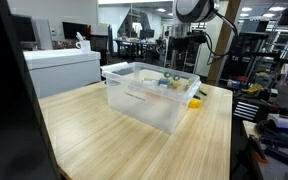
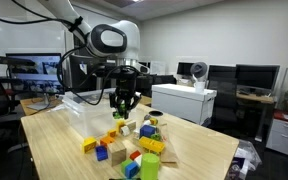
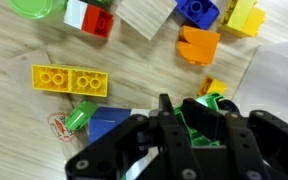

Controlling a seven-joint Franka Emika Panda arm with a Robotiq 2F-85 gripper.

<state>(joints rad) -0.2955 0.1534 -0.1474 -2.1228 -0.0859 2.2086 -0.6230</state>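
Claw (image 3: 209, 110) nearly closed, pinching green toy (image 3: 213, 100) between fingertips

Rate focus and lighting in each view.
Wrist view: gripper close, dark and blurred, shut on a green toy; yellow brick sharper. In an exterior view: dark blurred edge at left, clear bin evenly lit. In an exterior view: soft office light, no harsh shadows on the table.

Wooden table (image 1: 94, 135), dark monitors (image 2: 256, 78), white wall (image 2: 224, 30)
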